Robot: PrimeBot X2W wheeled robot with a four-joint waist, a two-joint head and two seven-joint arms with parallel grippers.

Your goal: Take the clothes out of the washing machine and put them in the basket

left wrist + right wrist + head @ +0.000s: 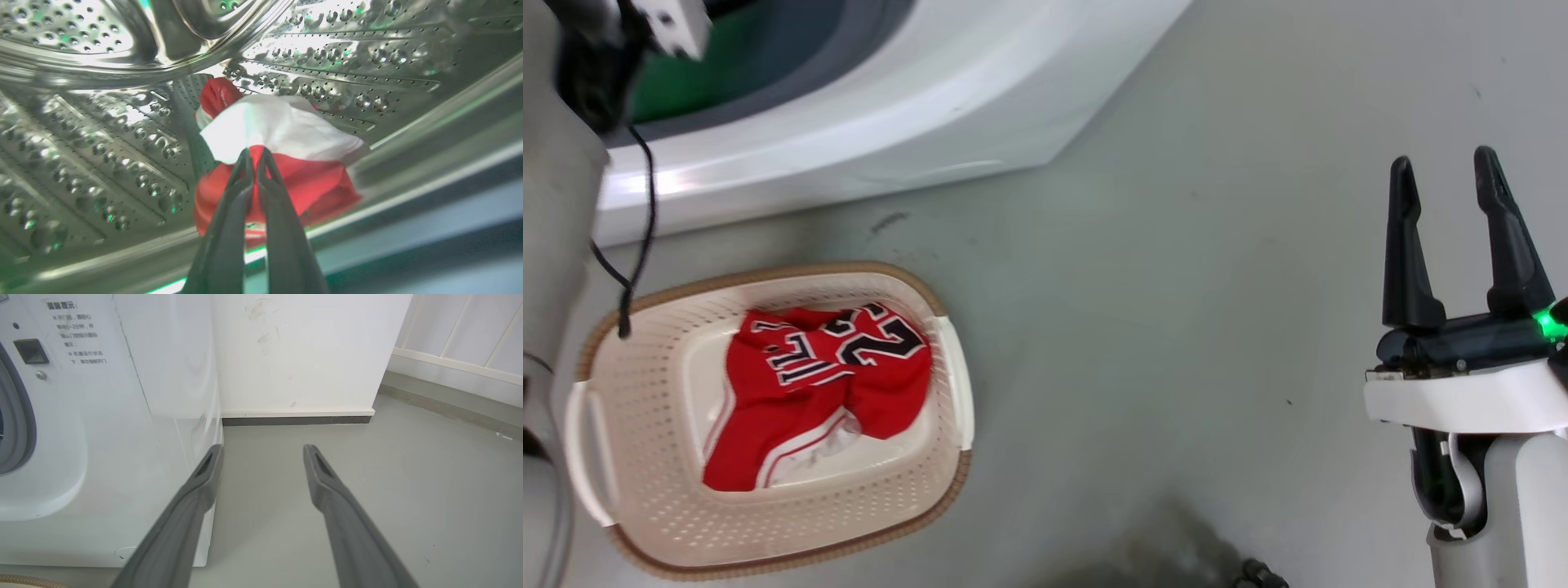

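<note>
Floor room: the grey floor (1176, 327) lies open across the centre and right of the head view, between the basket and the right gripper.
Washing machine (915, 106): its white body fills the upper left of the head view. The curved front edge runs diagonally from the left edge to the top edge, with the grey gasket in the upper left corner.
Basket (645, 457): lower left of the head view, on the floor near the machine's front edge, with a strip of floor between them. Brown rim, perforated cream walls, a slot handle at each end.
Basket jersey (809, 384): crumpled on the basket's bottom — red, black white-edged numerals facing up, white trim toward the lower edge.
Drum (102, 143): perforated steel surrounds the left wrist view. The porthole edge crosses the lower right.
Drum jersey (318, 179): centre of the left wrist view, bunched, red with white lining turned outward. Whether it hangs or rests on the drum cannot be told.
Left gripper (255, 152): inside the drum, fingers pressed together and pinching the drum jersey where white meets red.
Left forearm (556, 245): pale, along the left edge of the head view, reaching up toward the machine opening. A black cable (645, 204) hangs beside it down to the basket rim.
Right gripper (1441, 159): right side of the head view, fingers apart and pointing up the frame with nothing between them — well apart from the basket. In the right wrist view, the machine's front corner is at left and a white wall (306, 347) is ahead.
</note>
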